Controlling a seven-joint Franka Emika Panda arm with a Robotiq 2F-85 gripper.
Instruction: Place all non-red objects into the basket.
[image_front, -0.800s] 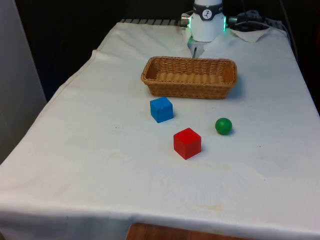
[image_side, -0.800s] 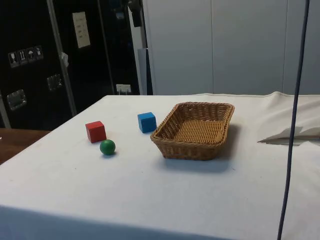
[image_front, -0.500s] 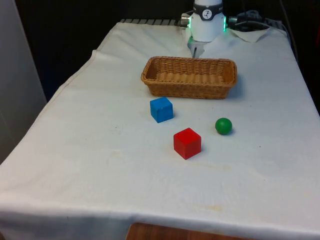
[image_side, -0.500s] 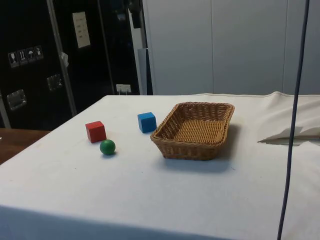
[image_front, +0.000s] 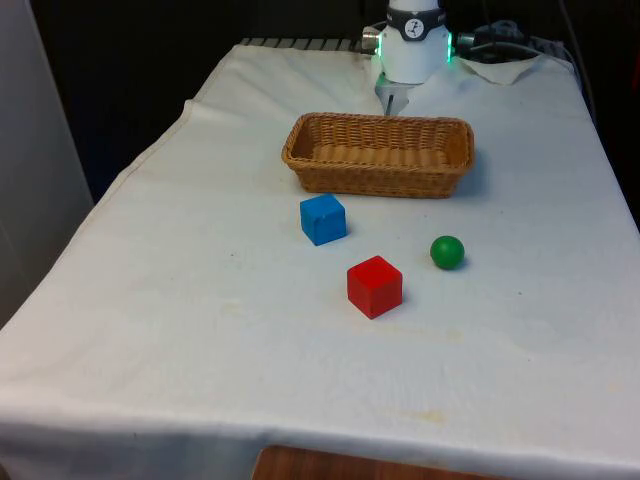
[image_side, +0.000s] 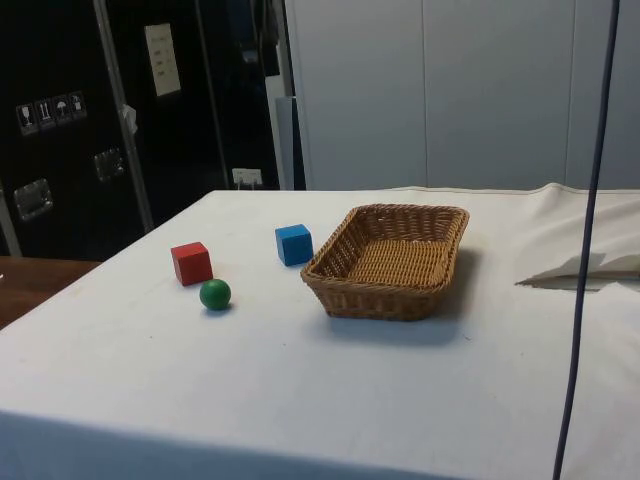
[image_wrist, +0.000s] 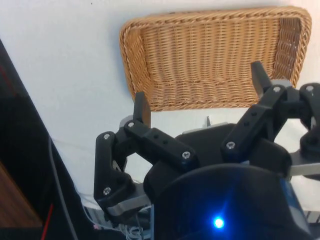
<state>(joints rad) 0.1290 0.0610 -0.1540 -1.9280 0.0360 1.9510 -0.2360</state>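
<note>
A wicker basket (image_front: 378, 184) stands empty towards the far end of the table, also in the side view (image_side: 385, 296). In front of it lie a blue cube (image_front: 323, 218) (image_side: 294, 244), a red cube (image_front: 374, 286) (image_side: 191, 263) and a green ball (image_front: 447, 252) (image_side: 215, 294), each apart from the others. In the wrist view my gripper (image_wrist: 200, 90) hangs high over the basket (image_wrist: 210, 55), open, with nothing between its fingers (image_wrist: 141, 105).
The robot's base (image_front: 413, 40) stands just behind the basket. A dark cable (image_side: 585, 240) hangs down at the side view's right, near a rumpled fold of cloth (image_side: 585, 268). The white cloth (image_front: 200, 330) stretches towards the near edge.
In the side view the gripper is still high up, near the top of the picture. The cubes, the ball and the basket have not moved.
</note>
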